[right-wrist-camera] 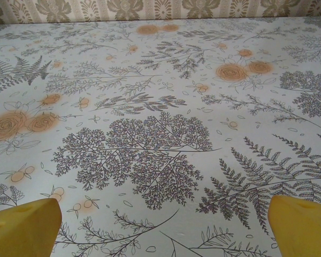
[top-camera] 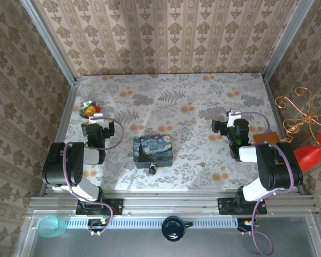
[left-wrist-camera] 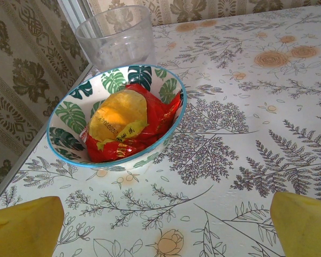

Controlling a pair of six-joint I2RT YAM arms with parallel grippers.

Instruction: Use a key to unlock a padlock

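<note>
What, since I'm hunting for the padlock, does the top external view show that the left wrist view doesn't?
Top external: the tiny padlock, lying by the near edge of the blue starry tin at mid-table. Left wrist: a clear cup standing behind the bowl, and a red and yellow wrapper lying inside it. Shared: that leaf-patterned bowl at the table's left side, the flowered tablecloth, and the open left pincer facing the bowl.

At centre, tin [top-camera: 153,148], with padlock [top-camera: 152,169] just before its near edge. Well off to the left — bowl [left-wrist-camera: 69,115] holding a wrapper [left-wrist-camera: 129,124], glass [left-wrist-camera: 116,37] just behind it.
</note>
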